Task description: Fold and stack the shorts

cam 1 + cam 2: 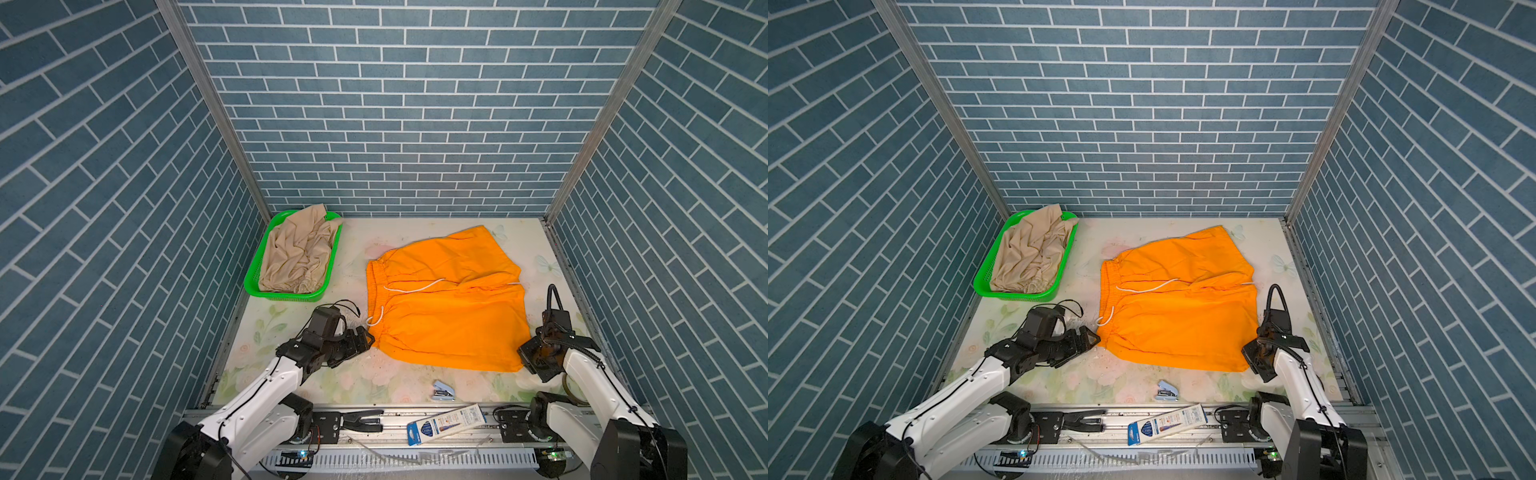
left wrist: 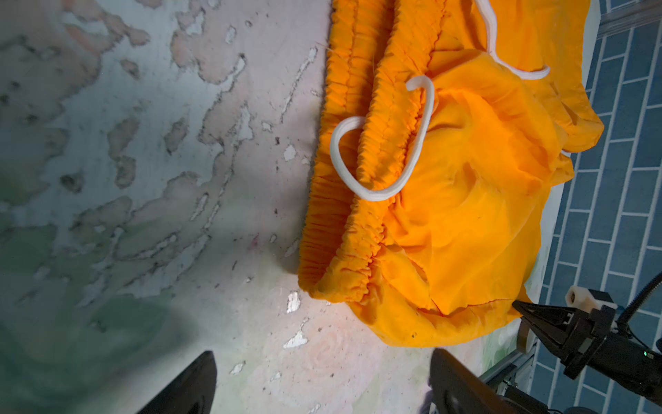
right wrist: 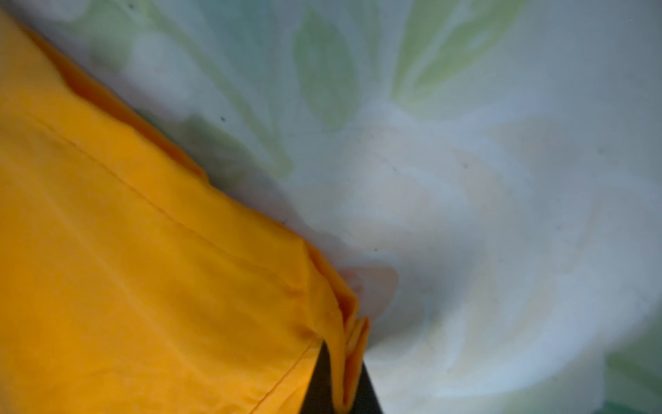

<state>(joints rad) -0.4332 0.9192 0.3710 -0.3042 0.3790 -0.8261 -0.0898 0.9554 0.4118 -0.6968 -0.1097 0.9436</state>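
The left gripper (image 2: 322, 353) stands wide open and holds nothing; its two black fingers (image 2: 195, 390) straddle bare floral table (image 2: 143, 179). The near waistband corner of the orange shorts (image 1: 444, 311) lies just ahead of its tips, close but not between them. The white drawstring (image 2: 379, 193) loops over the gathered waistband a little farther out from that gripper. The right gripper (image 3: 336, 380) is clamped tight on the orange shorts, pinching a folded hem corner between its fingers, and the rest of the cloth spreads flat on the table away from it toward the left gripper. The beige shorts (image 1: 295, 257) lie crumpled in the green basket (image 1: 254, 270), well apart from the left gripper, off to the side of its wrist toward the back wall, and farther yet from the right one. A small blue stapler (image 1: 444, 391) sits on the table between the two arms, nearer their bases than either gripper
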